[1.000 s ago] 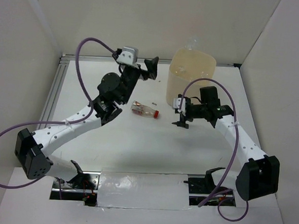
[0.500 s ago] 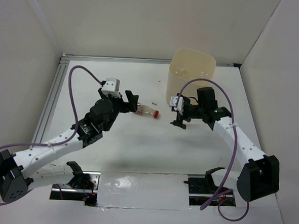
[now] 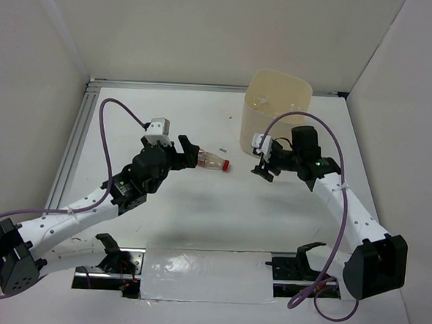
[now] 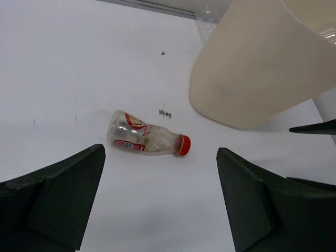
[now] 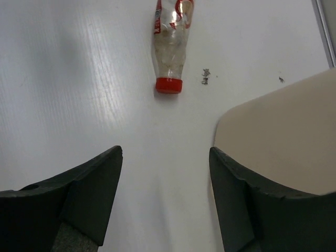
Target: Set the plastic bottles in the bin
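Observation:
One short clear bottle with a red cap and red label (image 3: 211,161) lies on its side on the white table, cap pointing right. It also shows in the left wrist view (image 4: 148,140) and the right wrist view (image 5: 169,47). The tall cream-beige bin (image 3: 276,111) stands behind it to the right, with faint clear plastic showing inside. My left gripper (image 3: 189,152) is open and empty, just left of the bottle, not touching it. My right gripper (image 3: 261,165) is open and empty, right of the bottle and in front of the bin (image 5: 283,131).
A small dark speck (image 3: 222,148) lies on the table beside the bottle. An aluminium rail (image 3: 74,142) runs along the left edge. White walls close in the back and both sides. A taped strip (image 3: 205,275) lies between the arm bases.
My left arm has swung down from beside the bin to just left of the red-capped bottle. A clear bottle seen atop the bin now shows behind it. My right gripper barely moved.

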`<state>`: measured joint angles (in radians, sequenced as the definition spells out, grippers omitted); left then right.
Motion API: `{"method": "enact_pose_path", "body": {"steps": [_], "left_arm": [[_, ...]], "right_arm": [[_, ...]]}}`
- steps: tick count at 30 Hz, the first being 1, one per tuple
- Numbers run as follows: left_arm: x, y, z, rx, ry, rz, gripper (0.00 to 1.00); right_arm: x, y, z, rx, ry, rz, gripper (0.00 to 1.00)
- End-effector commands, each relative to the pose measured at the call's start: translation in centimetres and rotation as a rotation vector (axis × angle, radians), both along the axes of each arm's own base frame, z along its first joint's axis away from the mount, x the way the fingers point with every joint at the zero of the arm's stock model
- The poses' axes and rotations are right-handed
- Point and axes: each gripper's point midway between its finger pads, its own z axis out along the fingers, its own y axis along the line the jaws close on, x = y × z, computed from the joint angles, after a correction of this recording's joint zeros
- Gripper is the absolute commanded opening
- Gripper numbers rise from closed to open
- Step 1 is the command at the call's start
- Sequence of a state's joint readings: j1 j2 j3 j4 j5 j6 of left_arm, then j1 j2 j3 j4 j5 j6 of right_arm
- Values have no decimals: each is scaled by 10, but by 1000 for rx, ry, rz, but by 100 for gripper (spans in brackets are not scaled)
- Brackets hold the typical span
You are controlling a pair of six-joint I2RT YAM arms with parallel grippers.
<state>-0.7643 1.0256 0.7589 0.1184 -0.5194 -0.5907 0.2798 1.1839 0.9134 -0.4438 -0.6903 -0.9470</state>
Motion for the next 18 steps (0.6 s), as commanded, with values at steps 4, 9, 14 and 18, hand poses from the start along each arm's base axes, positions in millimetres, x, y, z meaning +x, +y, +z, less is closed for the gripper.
{"method": "enact_pose_path", "body": {"steps": [4,9,14,18], "left_arm": [[2,-7,3,-58,1,-18,100],[1,-5,6,-48,0,-20,100],[-11,7,7,-57,2,-4,100],[-21,17,3,-74,21,24,100]], "right_arm": [[20,12,25,64,-77,-66,57],[63,36,42,9,-192,-89,44],[105,48,36,-78,-292,-237,30],[133,53,33,-108,-377,-316,33]]}}
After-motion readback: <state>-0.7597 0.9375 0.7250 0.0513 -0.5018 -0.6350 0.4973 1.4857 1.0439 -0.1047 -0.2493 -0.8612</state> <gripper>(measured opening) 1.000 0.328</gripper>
